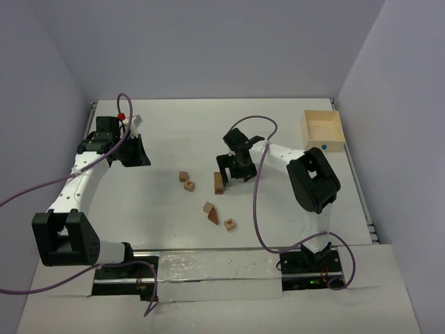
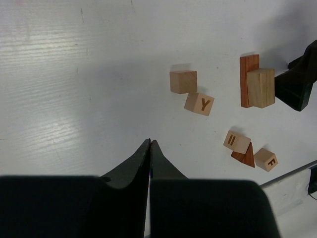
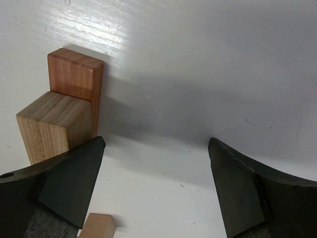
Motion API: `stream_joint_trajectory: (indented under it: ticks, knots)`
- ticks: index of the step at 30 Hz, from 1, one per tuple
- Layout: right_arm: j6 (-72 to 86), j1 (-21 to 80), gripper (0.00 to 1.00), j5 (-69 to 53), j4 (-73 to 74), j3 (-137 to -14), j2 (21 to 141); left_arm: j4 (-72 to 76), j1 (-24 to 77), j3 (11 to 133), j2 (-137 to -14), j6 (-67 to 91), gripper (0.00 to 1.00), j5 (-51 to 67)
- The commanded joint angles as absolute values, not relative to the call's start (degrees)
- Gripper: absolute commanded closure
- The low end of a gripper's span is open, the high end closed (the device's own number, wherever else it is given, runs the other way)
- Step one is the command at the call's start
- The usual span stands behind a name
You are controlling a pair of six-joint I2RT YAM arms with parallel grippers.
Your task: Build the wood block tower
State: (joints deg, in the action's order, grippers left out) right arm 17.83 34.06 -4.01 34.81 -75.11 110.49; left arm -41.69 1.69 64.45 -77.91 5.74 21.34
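Heads up: your right gripper (image 3: 156, 146) is spread wide with nothing between the fingers. It's hanging low over the table (image 1: 153, 202), just beside the tan oblong block (image 3: 54, 124) and the reddish bar (image 3: 77, 74). Those two sit touching each other near the middle. I can't tell from these angles whether the oblong rests on the bar or only stands against it. Your left gripper (image 2: 150, 148) is pinched shut and empty, well off to the left.

The other pieces are loose: a plain tan cube (image 2: 183, 82) touching a Y cube (image 2: 199, 103). Nearer your bases, a marked cube (image 2: 237, 141), the reddish wedge (image 2: 244, 156) and an F cube (image 2: 266, 159) are bunched together.

My guess on handling: these are small, light, stiff wooden bits with smooth faces. They won't crush, but they'll skate or twist if you clip a corner. Take the cubes across two opposite flat faces, centred. Pinch the bar and the oblong across the narrow width near the middle. The wedge is the fiddly one, so grab its two flat parallel sides, never the slope.
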Motion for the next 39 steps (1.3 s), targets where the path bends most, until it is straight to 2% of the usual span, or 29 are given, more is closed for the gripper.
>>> stream_joint_trajectory:
  ticks: [1, 27, 39]
  knots:
    - [18.46, 33.52, 0.06, -3.95, 35.42, -77.26, 111.86, -39.35, 1.23, 65.83, -78.02, 5.63, 0.93, 22.85]
    - [17.81, 33.54, 0.07, -5.14, 34.13, -71.48, 106.60, -39.46, 1.23, 66.13, -78.55, 5.80, 0.93, 22.59]
    - [17.72, 34.03, 0.03, -7.52, 34.28, -72.13, 107.01, -39.41, 1.23, 66.04, -78.47, 5.98, 0.93, 22.14]
